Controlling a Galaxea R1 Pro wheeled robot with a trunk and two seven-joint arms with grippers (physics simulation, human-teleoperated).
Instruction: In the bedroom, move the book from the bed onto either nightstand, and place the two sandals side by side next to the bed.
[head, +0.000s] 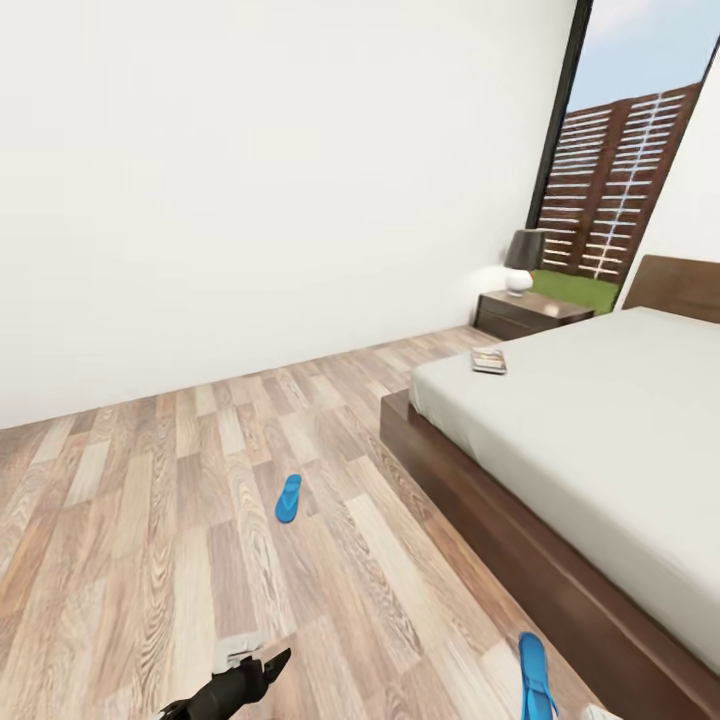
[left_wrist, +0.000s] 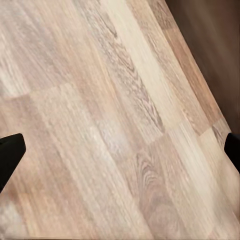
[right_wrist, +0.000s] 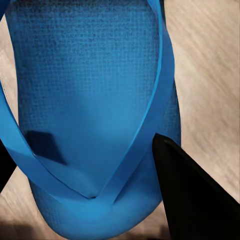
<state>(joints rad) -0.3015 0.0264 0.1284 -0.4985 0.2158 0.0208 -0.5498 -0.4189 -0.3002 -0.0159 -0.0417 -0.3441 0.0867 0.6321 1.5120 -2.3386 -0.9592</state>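
Note:
One blue sandal (head: 288, 497) lies alone on the wood floor, out from the bed (head: 600, 420). The other sandal (head: 535, 678) is close beside the bed frame. In the right wrist view this sandal (right_wrist: 90, 75) is very near, and my right gripper (right_wrist: 95, 150) is closed in on its toe end. One dark finger (right_wrist: 195, 200) presses at the strap edge, the other is mostly hidden behind the opposite strap. The book (head: 489, 360) rests on the mattress near a foot-end corner. My left gripper (head: 262, 668) hangs open over bare floor (left_wrist: 125, 150).
A lamp (head: 522, 262) stands on the nightstand, in front of a tall window (head: 610, 190). A white wall (head: 250, 200) runs along the far side of the floor. The bed's dark wooden frame (head: 480, 520) borders the floor on the right.

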